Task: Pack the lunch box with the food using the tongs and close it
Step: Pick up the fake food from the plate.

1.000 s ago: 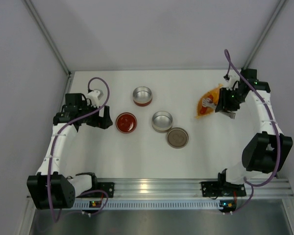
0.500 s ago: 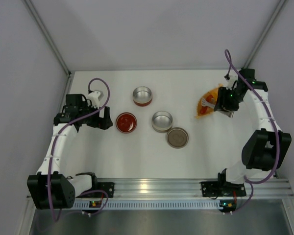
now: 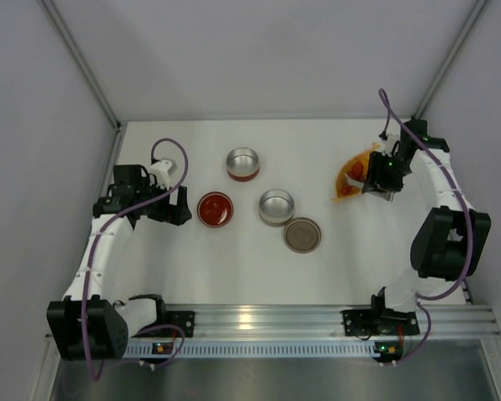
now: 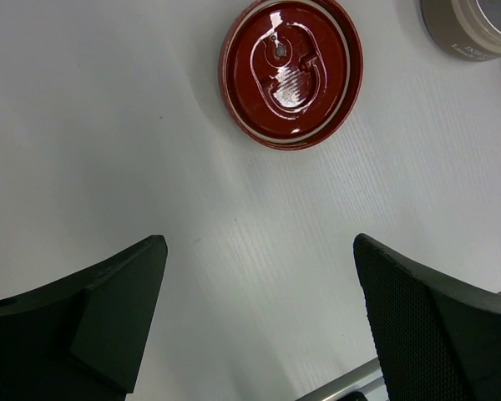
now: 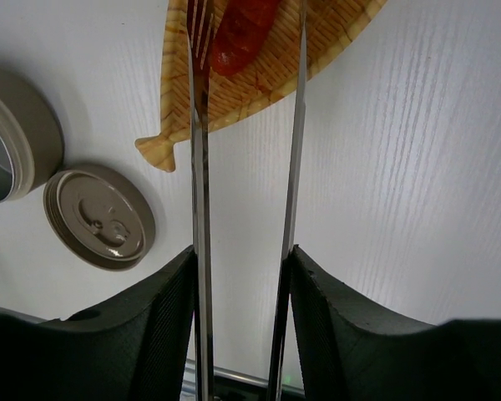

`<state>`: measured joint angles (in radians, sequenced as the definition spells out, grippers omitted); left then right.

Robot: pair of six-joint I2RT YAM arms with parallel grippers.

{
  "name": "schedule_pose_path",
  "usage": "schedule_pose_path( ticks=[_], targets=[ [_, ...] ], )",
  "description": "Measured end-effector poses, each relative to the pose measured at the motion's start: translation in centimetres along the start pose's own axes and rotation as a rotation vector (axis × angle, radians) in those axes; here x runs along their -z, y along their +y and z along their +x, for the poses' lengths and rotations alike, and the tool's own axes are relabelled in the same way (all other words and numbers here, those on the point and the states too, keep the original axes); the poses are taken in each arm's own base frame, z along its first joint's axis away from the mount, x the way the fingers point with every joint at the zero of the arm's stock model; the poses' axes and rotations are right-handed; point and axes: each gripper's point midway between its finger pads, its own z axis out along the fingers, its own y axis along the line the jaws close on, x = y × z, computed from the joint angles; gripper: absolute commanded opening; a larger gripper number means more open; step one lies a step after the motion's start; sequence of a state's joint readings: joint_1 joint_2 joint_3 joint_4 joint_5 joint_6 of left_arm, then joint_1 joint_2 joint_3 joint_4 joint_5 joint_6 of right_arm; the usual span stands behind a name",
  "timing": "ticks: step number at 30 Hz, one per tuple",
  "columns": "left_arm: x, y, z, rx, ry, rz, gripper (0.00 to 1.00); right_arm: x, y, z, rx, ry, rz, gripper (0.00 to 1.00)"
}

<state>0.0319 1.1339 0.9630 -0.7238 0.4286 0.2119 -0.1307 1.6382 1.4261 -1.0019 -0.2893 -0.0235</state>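
My right gripper point(image 5: 242, 259) is shut on the tongs point(image 5: 202, 167), one pad pressing each thin metal arm from outside. The tongs' arms stand apart and reach over the orange leaf-shaped dish point(image 5: 317, 42), their tips on either side of a longish red piece of food point(image 5: 238, 33). From above, the right gripper point(image 3: 376, 177) hovers at the dish point(image 3: 346, 182) on the right. The lunch box tins stand mid-table: a red one point(image 3: 243, 163) and a silver one point(image 3: 276, 206), both uncovered. My left gripper point(image 4: 259, 251) hangs open over bare table, just short of the red lid point(image 4: 290, 68).
A tan lid point(image 3: 302, 235) lies flat beside the silver tin and also shows in the right wrist view point(image 5: 98, 215). The red lid point(image 3: 215, 209) lies right of the left gripper point(image 3: 182, 205). Walls enclose the table; a metal rail point(image 3: 267, 322) runs along the near edge.
The right gripper has shifted slightly left and farther over the dish, and the tongs' arms have spread a little. The left arm has sunk slightly.
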Motion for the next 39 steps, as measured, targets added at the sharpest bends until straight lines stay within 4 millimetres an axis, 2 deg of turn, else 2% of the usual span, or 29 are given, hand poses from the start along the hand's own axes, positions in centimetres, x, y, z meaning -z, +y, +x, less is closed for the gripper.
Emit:
schedule_pose_path(
  ticks=[10,18,30,39],
  targets=[
    [-0.4,0.2,0.4,0.001,0.003,-0.003,0.98,-1.6,-0.1,0.4,-0.016,0.046,-0.019,0.43],
    [-0.4,0.2,0.4,-0.001,0.001,-0.006,0.98,-2.1,-0.1,0.5,-0.024,0.062,-0.03,0.29],
    [-0.4,0.5,0.4,-0.001,0.001,-0.019,0.98,-1.0,0.4,-0.9,-0.026,0.023,-0.061,0.0],
    [-0.4,0.6,0.4,-0.002,0.002,-0.024,0.98,0.5,0.7,-2.5,-0.003,-0.036,-0.078,0.0]
  ],
)
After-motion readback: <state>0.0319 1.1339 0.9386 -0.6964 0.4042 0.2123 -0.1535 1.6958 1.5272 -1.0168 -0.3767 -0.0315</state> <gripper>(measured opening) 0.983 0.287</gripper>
